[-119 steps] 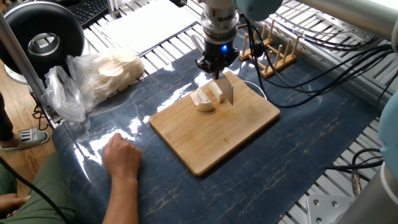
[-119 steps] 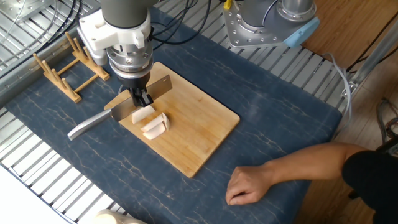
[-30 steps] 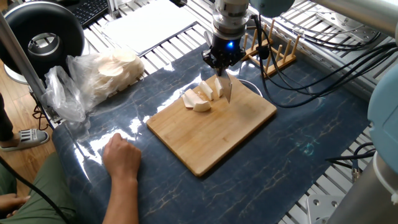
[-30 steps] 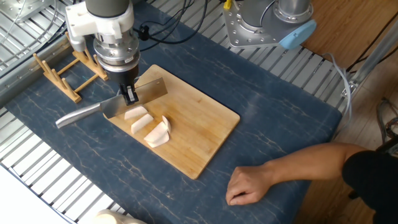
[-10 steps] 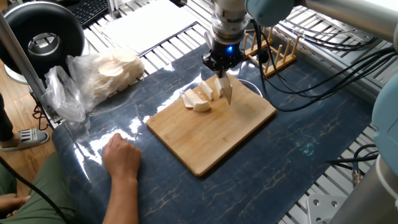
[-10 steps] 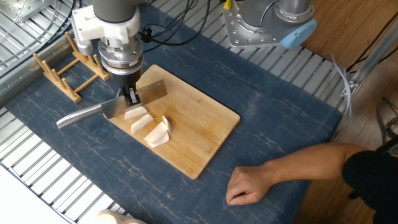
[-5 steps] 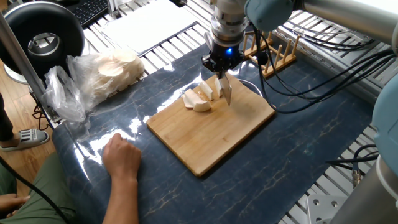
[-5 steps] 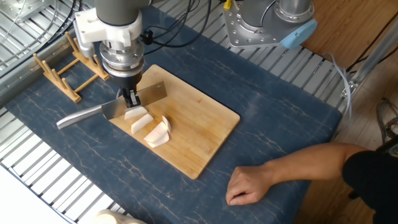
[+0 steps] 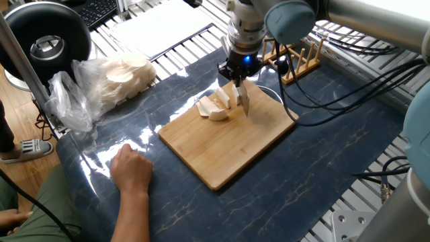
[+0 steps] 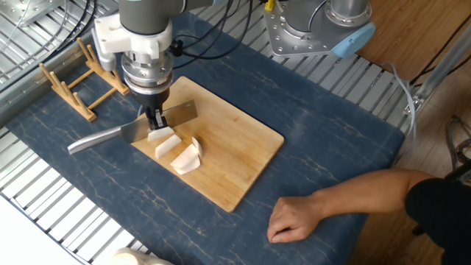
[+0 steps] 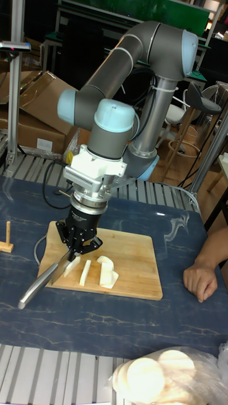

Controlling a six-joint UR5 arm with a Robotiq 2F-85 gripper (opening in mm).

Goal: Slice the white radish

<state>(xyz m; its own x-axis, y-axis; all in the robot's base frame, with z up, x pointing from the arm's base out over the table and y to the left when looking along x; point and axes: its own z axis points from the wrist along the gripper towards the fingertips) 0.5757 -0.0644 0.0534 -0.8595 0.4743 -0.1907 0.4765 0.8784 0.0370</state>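
The white radish (image 9: 216, 106) lies cut into several cream-white pieces at the far end of the wooden cutting board (image 9: 232, 144). In the other fixed view the white radish (image 10: 177, 151) pieces sit in a row on the cutting board (image 10: 228, 158). My gripper (image 10: 155, 118) is shut on a steel knife (image 10: 99, 138), whose blade stands beside the end piece nearest the board's edge. The tall fixed view has the gripper (image 11: 75, 248) over the board's left end, with the knife (image 11: 39, 279) handle sticking out left and the radish (image 11: 96, 271) pieces to the right.
A person's hand (image 9: 132, 168) rests on the blue mat near the board's front corner. A clear plastic bag of pale round slices (image 9: 117, 79) lies at the left. A wooden rack (image 10: 73, 82) stands behind the board. A second arm's base (image 10: 313, 29) is at the back.
Over the last second my gripper and the knife have shifted slightly along the board and lowered beside the end piece. Since the oldest frames, more pieces have been cut.
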